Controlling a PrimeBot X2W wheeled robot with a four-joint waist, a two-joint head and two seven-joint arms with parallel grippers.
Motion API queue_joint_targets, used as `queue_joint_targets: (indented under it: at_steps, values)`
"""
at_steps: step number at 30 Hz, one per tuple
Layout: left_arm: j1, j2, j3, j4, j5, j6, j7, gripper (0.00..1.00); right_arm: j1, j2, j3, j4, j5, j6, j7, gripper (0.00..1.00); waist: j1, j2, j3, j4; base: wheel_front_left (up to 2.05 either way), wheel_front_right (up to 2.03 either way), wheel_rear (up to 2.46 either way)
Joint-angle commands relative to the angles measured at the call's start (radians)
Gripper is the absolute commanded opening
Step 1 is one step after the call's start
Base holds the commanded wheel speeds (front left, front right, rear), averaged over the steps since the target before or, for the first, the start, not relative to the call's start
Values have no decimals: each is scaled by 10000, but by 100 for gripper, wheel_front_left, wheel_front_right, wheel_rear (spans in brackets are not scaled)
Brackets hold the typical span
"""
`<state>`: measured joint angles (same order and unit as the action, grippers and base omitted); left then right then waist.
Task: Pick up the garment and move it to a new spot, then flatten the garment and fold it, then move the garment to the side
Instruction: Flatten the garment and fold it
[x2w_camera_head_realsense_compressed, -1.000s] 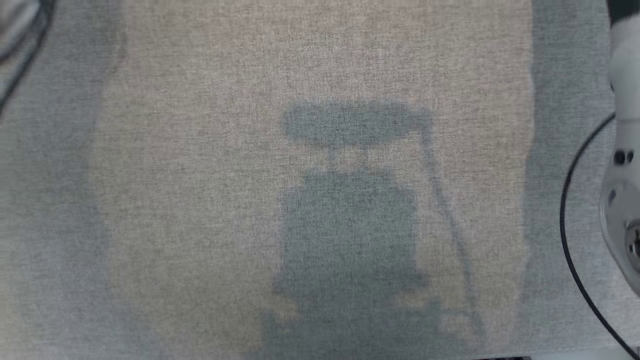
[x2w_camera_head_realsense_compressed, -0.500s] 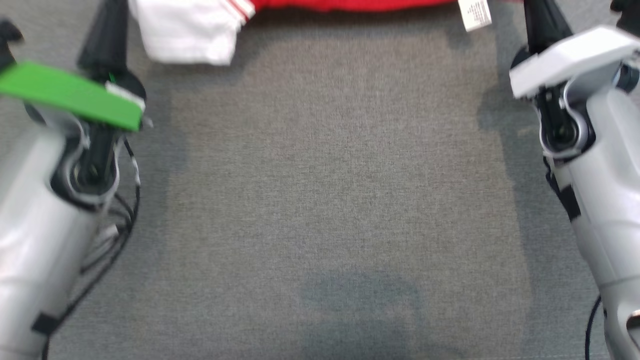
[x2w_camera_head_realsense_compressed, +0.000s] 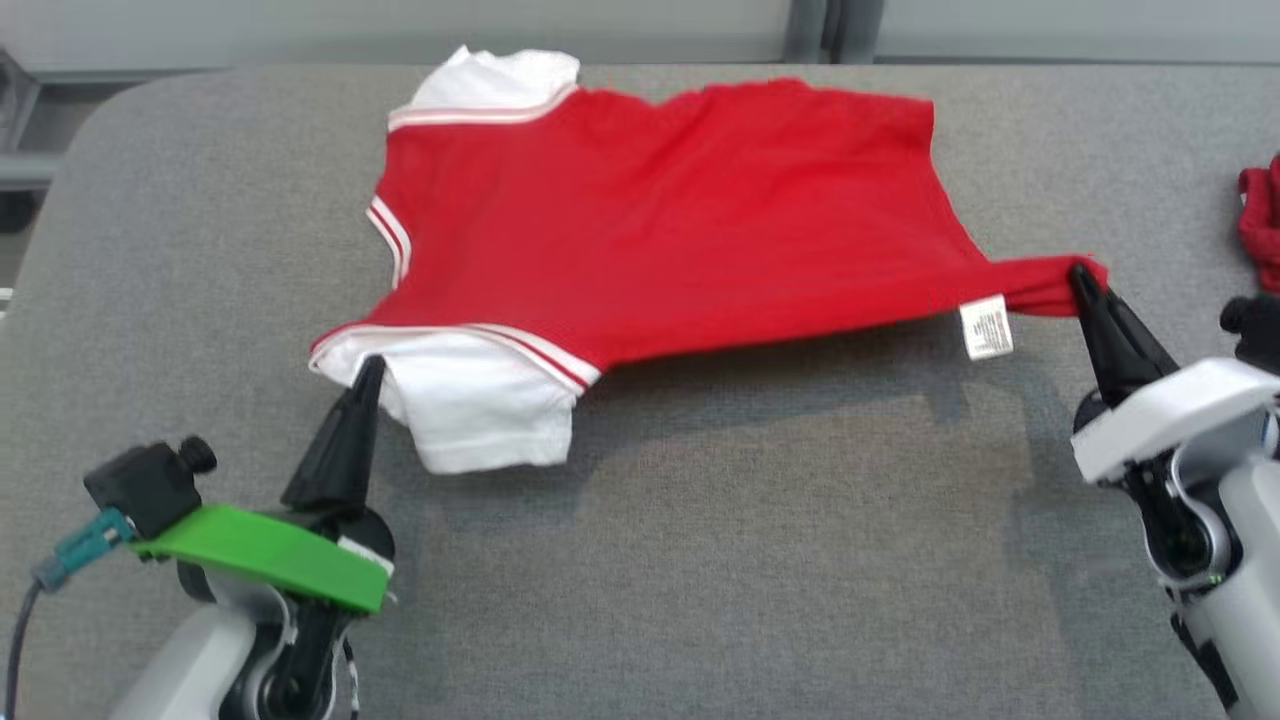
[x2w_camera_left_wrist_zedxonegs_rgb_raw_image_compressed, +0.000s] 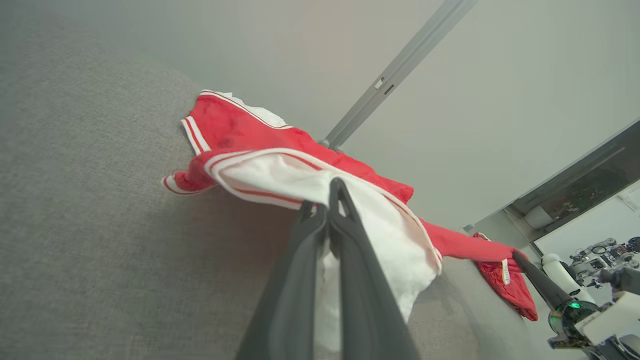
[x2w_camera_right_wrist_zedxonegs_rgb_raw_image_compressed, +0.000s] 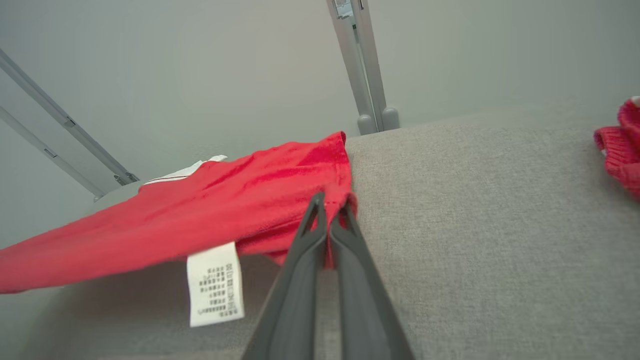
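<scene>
As you look down through the head view, you can count one garment (x2w_camera_head_realsense_compressed: 660, 230), two grippers, two white sleeves, one care label (x2w_camera_head_realsense_compressed: 986, 328) and one separate red bundle (x2w_camera_head_realsense_compressed: 1262, 215) at the 3 o'clock edge. That bundle is cut off by the frame. It looks like ribbed knit, but you cannot tell what it is.

The garment is a red shirt lying across the far half of the table (x2w_camera_head_realsense_compressed: 700, 560), from 10 o'clock to 2 o'clock. Its long axis runs 9 to 3, with the shoulder end pointing to 9 and the hem to 3. The far sleeve (x2w_camera_head_realsense_compressed: 490, 80) sits at 11 o'clock. The near sleeve (x2w_camera_head_realsense_compressed: 480, 410) hangs at 8 o'clock.

The left gripper (x2w_camera_head_realsense_compressed: 368, 365) has its fingers pinched together on the garment at the near sleeve's shoulder seam. The right gripper (x2w_camera_head_realsense_compressed: 1078, 272) has its fingers clamped on the near hem corner, which is drawn into a point at 3 o'clock. The label dangles just beside it. The near edge is stretched between the two grippers above the table and casts a shadow, while the far edge rests on the surface.

The body is smooth red jersey, and the sleeves are white with red-and-white striped trim. The table is covered in coarse grey woven cloth and has a rounded corner. The fingers are dark, matte and tapered.
</scene>
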<state>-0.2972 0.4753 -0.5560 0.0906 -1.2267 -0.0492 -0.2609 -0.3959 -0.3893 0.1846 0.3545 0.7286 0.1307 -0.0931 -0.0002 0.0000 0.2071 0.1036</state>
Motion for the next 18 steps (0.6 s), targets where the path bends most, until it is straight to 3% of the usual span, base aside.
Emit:
queue_joint_targets:
  at_steps: [1,10,18]
  values:
    - [689,-79,14,-243,258,120,-40,0,723,-208,16,-272,-284,0,-42,0,2,0,-812,380,0,0,0]
    - [3070,-430,300,-872,526,521,-42,0,3910,-433,-500,-1561,-712,-4,26,0,2,0,-1086,623,0,0,0]
    - [4018,-300,461,-1576,703,677,-43,0,6406,216,-1757,-3502,-1110,-6,294,0,2,0,-450,705,0,0,0]
